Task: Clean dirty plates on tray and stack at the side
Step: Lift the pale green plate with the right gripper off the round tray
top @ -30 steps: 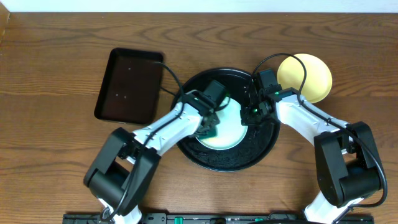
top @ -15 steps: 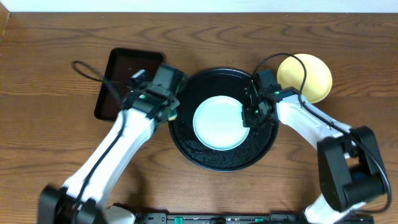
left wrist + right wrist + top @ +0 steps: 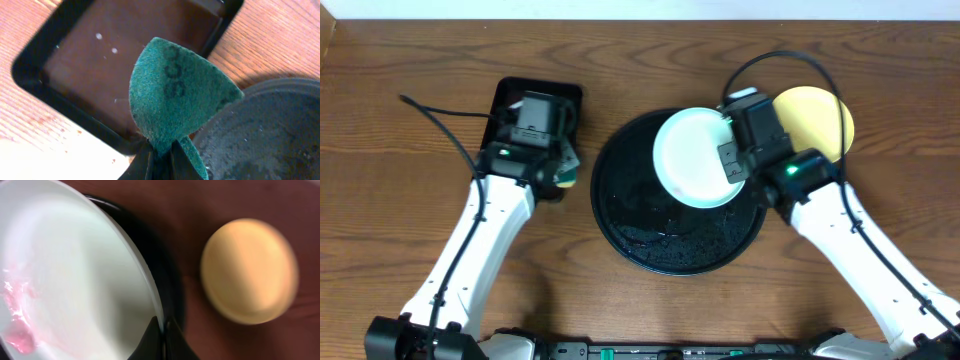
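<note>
Right tool (image 3: 162, 330) is clamped on the rim of the whitish plate (image 3: 692, 160), one finger above the lip and one below. The plate body sticks out to the tool's left, over the upper-right part of the round black tray (image 3: 650, 250), and we judge it lifted clear of the tray floor. The yellow plate (image 3: 825, 115) sits on the desk (image 3: 420, 60) just beside the tray, on the far side of the tool. We see only these two plates.

Handling, as we judge it:
- The plate is stiff, light and glossy, and probably wet, so it is slick in a pinch grip.
- The rim is the only sensible hold, since the shallow lip fits between the fingers and the centre offers nothing to grab.
- Held at one edge, the plate can swing or tilt and could chip if it slips, so we'd move it slowly and keep it level.

A pinkish smear (image 3: 15, 330) shows on the plate's inner face in the wrist view. We can't tell whether it is residue or coloured water.

Left tool (image 3: 162, 155) is closed on a green scouring pad (image 3: 175, 90), held over the corner of the rectangular tray (image 3: 125, 55), well apart from the plate.
</note>
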`<state>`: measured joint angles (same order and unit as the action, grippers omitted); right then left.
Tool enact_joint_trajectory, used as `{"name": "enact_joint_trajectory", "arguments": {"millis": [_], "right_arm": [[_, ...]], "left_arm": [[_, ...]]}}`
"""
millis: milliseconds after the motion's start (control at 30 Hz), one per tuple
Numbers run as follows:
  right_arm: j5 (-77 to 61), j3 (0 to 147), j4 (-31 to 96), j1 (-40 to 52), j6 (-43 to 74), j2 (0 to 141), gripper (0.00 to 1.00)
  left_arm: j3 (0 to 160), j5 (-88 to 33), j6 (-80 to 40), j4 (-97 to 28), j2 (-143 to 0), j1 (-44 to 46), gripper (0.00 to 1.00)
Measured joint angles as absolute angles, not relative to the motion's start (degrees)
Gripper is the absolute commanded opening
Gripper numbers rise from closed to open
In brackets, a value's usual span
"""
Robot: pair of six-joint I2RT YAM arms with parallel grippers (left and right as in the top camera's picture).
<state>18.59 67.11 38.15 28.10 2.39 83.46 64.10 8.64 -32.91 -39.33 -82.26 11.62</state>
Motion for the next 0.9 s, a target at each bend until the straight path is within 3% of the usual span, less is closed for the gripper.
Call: {"name": "enact_joint_trajectory", "arguments": {"millis": [233, 567, 900], "right_arm": [[37.5, 67.1, 34.7, 37.4, -11.5, 83.4, 0.01], [61.3, 67.1, 22.6, 50.1, -30.7, 83.4, 0.01], [69.1, 67.1, 20.5, 52.8, -38.3, 83.4, 0.01]], "left_arm": [[64.1, 3.9, -26.8, -37.2, -83.1, 5.0, 0.08], [64.1, 1.7, -22.4, -36.6, -90.5, 3.2, 0.08], [64.0, 1.6, -21.5, -31.8, -91.1, 0.7, 0.07]]}}
